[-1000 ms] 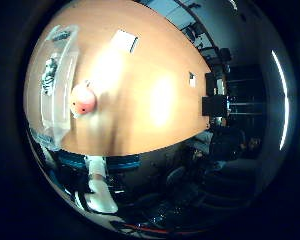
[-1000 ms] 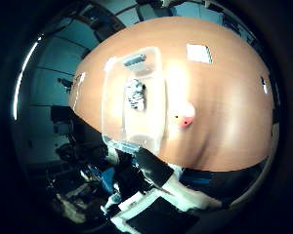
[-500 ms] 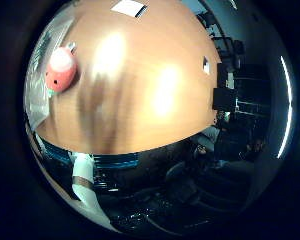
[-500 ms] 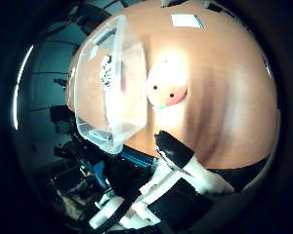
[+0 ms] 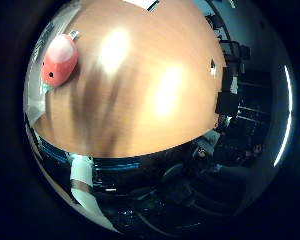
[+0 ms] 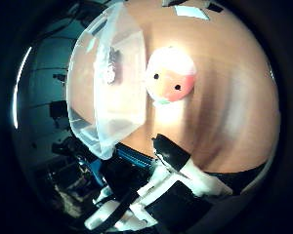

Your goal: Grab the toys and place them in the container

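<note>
A round pink and white toy (image 6: 171,75) with two dark eyes lies on the wooden table (image 6: 234,97), right beside the clear plastic container (image 6: 103,117). A small black-and-white striped toy (image 6: 108,70) lies inside the container. In the right thumb side palm view my hand (image 6: 181,185) shows white and black fingers reaching out over the table's near edge, short of the pink toy, with nothing between them. The right little finger side palm view shows the pink toy (image 5: 59,61) on the table and one white finger (image 5: 82,178) below the table edge.
A white card (image 6: 190,12) lies on the far part of the table. A small dark object (image 5: 212,67) lies near the table's far edge. Beyond the near table edge (image 5: 120,155) are dark room fittings and chairs.
The palm cameras have moved closer to the table: the pink toy and the container fill more of the views now. The toys themselves have not moved.
</note>
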`<action>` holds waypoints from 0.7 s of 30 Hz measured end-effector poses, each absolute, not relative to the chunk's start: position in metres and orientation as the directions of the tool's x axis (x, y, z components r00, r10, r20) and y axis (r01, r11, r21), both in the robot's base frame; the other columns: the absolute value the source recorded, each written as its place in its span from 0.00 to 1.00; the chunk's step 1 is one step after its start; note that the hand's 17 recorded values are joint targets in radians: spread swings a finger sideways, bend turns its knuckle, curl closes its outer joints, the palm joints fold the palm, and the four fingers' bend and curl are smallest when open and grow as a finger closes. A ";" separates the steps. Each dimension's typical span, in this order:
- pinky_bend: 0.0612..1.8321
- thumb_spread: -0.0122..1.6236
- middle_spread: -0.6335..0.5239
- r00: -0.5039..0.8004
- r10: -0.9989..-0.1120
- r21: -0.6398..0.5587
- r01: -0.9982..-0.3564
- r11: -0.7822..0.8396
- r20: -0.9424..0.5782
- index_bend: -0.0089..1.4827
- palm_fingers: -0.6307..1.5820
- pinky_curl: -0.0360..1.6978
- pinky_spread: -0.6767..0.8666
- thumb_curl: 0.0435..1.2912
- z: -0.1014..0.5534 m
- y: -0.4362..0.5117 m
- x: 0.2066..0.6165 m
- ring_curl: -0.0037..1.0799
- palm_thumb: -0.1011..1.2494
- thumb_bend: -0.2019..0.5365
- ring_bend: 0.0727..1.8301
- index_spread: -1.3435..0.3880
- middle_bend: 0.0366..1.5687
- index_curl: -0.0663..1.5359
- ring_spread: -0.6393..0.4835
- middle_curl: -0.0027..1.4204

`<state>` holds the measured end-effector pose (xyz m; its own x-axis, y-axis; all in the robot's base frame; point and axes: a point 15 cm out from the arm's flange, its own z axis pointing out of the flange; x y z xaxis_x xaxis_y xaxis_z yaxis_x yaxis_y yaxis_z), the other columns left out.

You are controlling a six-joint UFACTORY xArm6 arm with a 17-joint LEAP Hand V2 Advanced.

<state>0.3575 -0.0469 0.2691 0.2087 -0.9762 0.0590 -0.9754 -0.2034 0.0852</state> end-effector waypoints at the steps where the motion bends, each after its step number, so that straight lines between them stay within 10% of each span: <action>1: 0.22 0.65 0.56 0.213 -0.975 0.084 -0.975 -0.208 0.058 0.11 0.34 0.19 0.72 0.20 0.268 -0.045 0.359 0.24 0.51 0.24 0.13 0.55 0.10 0.21 0.74 0.23; 21: 0.20 0.65 0.56 0.257 -0.964 0.028 -0.966 -0.256 0.064 0.11 0.35 0.18 0.72 0.20 0.245 -0.014 0.395 0.24 0.51 0.24 0.13 0.55 0.11 0.21 0.73 0.23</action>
<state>0.3946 -0.0143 0.2445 0.2572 -0.9642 0.0643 -0.9663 -0.2559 0.0284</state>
